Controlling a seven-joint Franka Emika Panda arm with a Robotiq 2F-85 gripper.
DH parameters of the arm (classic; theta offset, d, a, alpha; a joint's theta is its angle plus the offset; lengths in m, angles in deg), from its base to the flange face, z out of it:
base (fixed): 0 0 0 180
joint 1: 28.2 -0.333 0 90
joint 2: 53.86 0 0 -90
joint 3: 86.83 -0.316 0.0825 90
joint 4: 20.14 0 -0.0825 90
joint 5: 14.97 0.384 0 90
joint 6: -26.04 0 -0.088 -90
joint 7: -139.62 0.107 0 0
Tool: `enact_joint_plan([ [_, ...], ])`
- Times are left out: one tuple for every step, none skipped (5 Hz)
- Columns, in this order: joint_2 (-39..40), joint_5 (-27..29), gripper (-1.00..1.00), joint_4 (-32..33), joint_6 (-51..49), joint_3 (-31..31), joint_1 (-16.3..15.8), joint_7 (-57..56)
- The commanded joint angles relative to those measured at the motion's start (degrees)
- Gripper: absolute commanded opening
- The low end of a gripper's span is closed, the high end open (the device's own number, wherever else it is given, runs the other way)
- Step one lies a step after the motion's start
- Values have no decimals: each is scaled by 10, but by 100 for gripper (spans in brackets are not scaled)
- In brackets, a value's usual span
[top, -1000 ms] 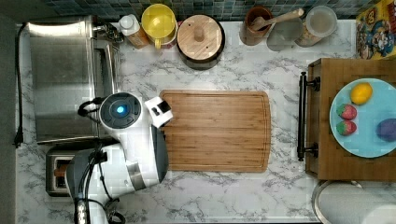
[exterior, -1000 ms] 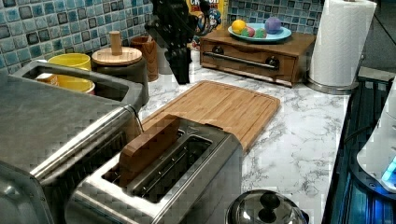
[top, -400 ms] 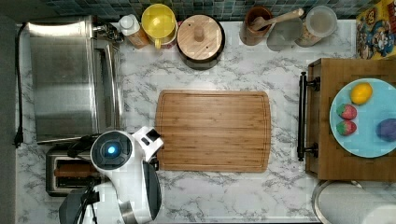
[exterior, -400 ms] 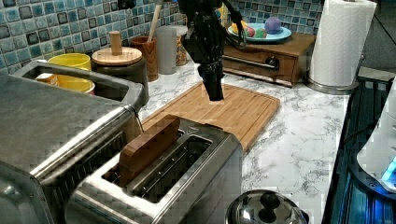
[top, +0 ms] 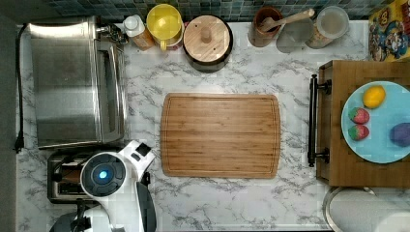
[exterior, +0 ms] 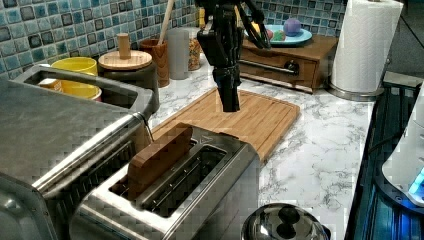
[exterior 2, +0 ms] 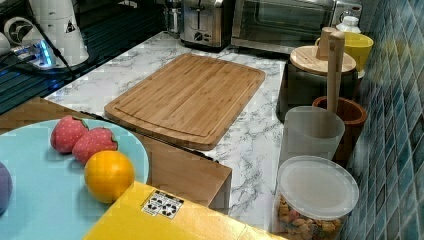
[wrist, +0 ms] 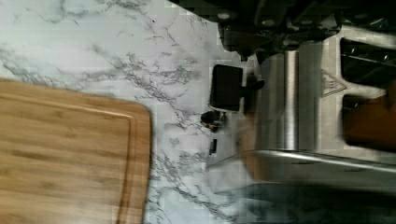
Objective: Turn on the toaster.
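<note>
The gripper (exterior: 229, 102) is hanging in the air with its fingers pointing straight down, and in the left view they are looking pressed together with nothing between them, though the fingers themselves are too dark to be sure of a narrow gap. In that view the gripper is hovering over the near edge of the wooden cutting board (exterior: 260, 117), with the toaster (exterior: 200, 195) sitting below it and nearer the camera, apart from the fingertips. The wrist view is showing what the left view is hiding: the toaster's (wrist: 299, 107) end face, where a black lever (wrist: 226, 87) is sticking out, with a small knob (wrist: 212, 120) just beside it, both over the marble counter (wrist: 93, 42) and close to the corner of the cutting board (wrist: 70, 154). The top view is looking down on the white arm (top: 109, 176), which is covering the toaster's (top: 60, 176) end nearest the board, so the lever is hidden there. A brown slice of bread (exterior: 160, 155) is standing in one slot in the left view, and the big toaster oven (exterior: 50, 130) is touching the toaster's side. The right view is showing the toaster (exterior 2: 202, 20) from far off, its end face turned to the camera, beyond the cutting board (exterior 2: 187, 97), beside the toaster oven (exterior 2: 282, 22).
</note>
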State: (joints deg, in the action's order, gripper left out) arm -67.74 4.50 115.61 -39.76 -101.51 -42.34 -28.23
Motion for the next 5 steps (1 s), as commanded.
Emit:
enact_joint_plan([
  [-16, -42, -100, 41, 47, -70, 33, 71],
  [-17, -62, -100, 45, 53, -62, 40, 110],
  [-22, -60, -100, 49, 61, -61, 48, 120],
  [3, -46, -100, 39, 52, -54, 48, 108],
  [30, -40, -100, 30, 60, -61, 32, 88],
])
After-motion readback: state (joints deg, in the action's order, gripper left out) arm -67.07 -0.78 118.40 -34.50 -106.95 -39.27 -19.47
